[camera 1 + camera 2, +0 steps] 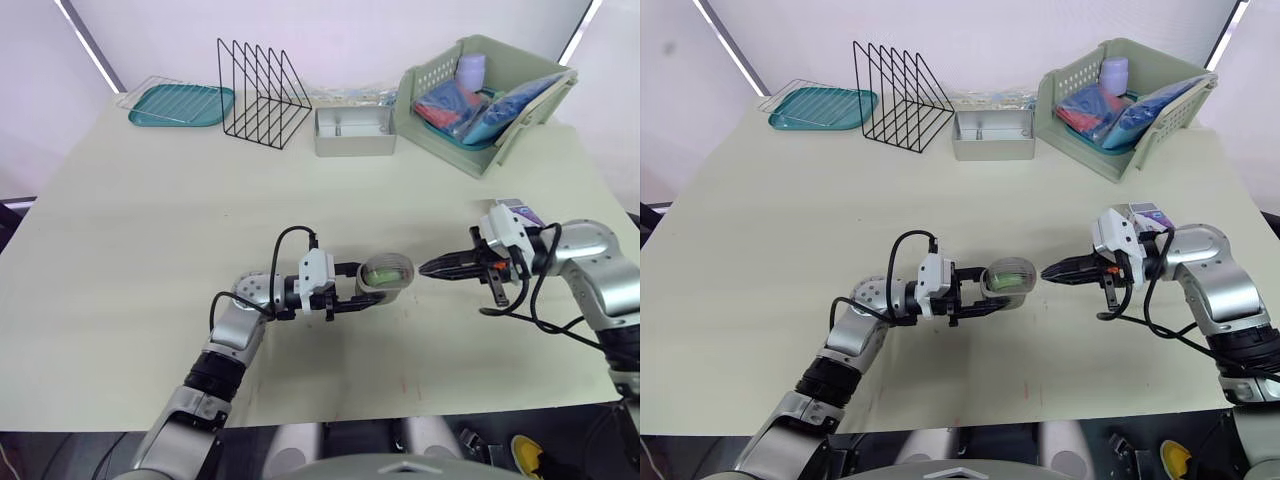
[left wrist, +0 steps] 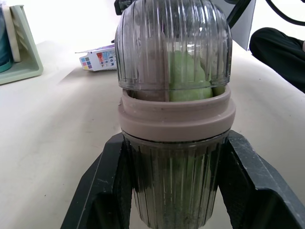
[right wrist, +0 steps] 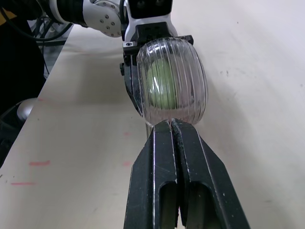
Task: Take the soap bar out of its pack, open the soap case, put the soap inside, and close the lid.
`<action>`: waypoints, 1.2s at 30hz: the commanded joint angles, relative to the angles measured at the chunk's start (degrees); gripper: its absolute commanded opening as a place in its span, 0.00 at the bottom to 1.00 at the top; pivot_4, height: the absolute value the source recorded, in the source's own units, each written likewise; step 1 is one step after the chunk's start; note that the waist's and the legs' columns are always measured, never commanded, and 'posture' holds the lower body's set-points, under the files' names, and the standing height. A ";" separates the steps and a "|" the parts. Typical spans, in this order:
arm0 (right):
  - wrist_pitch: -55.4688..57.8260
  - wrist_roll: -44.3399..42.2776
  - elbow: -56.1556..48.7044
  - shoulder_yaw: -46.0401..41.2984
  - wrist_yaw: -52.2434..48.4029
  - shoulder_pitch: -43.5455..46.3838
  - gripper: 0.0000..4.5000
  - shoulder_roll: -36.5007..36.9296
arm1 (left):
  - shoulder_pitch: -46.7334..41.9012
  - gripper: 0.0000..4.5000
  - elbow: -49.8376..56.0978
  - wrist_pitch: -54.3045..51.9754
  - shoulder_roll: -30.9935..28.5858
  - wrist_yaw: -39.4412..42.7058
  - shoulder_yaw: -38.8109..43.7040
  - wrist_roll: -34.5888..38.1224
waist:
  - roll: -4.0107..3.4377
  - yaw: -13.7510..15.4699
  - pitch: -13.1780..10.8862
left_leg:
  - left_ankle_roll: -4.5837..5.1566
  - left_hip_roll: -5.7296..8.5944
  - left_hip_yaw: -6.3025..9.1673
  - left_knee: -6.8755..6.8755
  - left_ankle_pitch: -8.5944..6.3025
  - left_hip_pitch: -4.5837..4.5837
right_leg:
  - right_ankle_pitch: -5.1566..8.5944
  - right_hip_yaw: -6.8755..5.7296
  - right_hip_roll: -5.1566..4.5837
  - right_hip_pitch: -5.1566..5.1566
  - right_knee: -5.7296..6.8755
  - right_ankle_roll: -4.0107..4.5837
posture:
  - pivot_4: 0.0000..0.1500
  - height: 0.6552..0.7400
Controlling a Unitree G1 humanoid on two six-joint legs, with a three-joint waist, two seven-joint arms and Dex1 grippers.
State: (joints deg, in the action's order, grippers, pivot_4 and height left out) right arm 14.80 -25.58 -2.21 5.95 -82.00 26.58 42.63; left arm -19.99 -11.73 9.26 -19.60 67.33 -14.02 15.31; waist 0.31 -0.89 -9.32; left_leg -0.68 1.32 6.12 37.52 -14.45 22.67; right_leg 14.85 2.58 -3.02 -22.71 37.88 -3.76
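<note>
1. The surface [image 1: 150, 220] is a pale cream-green top, mostly bare across its middle; white walls [image 1: 350, 20] stand behind its far edge, with dark slanted strips at both far corners.
2. Along the far edge, from the left corner to the right: a teal tray [image 1: 180, 104] topped by a wire grid; a black wire file rack [image 1: 265, 80]; a shallow grey metal tray [image 1: 355, 132]; a pale green basket [image 1: 440, 135] tilted open, holding blue and red packets [image 1: 470, 110] and a lavender bottle [image 1: 470, 68].
3. The soap case [image 1: 388, 272], ribbed and clear with a beige ring, is held upright towards the near edge, about midway between the left and right edges; its domed lid is ajar, and the green soap [image 2: 188, 76] sits inside.
4. The left end effector [image 1: 372, 283] clamps the case's lower half, one black finger on each side.
5. The right end effector [image 1: 428, 268] has its fingers pressed together, holding nothing; its tips point at the lid's dome, and I cannot tell whether they touch it.
6. The soap pack [image 1: 518, 210], white and purple, lies near the right edge, just behind the right arm.
</note>
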 commanded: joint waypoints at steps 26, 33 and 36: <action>0.71 -0.77 -2.86 0.32 -0.91 2.15 0.01 -1.18 | 0.00 0.42 0.66 0.12 -0.94 -0.13 0.45 -0.35 | 0.00 -0.03 0.00 | 0.00 0.00 0.00 0.00 0.00 0.00 | 0.00 0.00 0.00 0.00 0.01 0.00 | 1.00 1.00; 0.99 -0.87 -3.34 0.51 -1.32 2.49 0.01 -1.18 | -0.07 0.42 0.49 0.24 -0.94 -0.13 0.41 -0.46 | 0.00 -0.05 0.00 | 0.00 0.00 0.00 0.00 0.00 0.00 | 0.00 0.00 0.00 0.00 0.01 0.00 | 1.00 1.00; 0.99 -0.91 -3.47 0.59 -1.47 2.49 0.01 -1.16 | -0.04 0.42 0.47 0.31 -0.89 -0.17 0.35 -0.50 | 0.00 -0.04 0.00 | 0.00 0.00 0.00 0.00 0.00 0.00 | 0.00 0.00 0.00 0.00 0.01 0.00 | 1.00 1.00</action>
State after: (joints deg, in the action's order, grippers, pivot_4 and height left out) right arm 15.91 -25.59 -3.65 6.72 -83.10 27.94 41.51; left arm -20.00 -11.73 9.31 -19.90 67.32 -14.01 15.31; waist 0.31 -0.94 -9.31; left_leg -0.68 1.32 6.12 37.52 -14.45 22.67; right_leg 14.85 2.58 -3.02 -22.71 37.89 -3.75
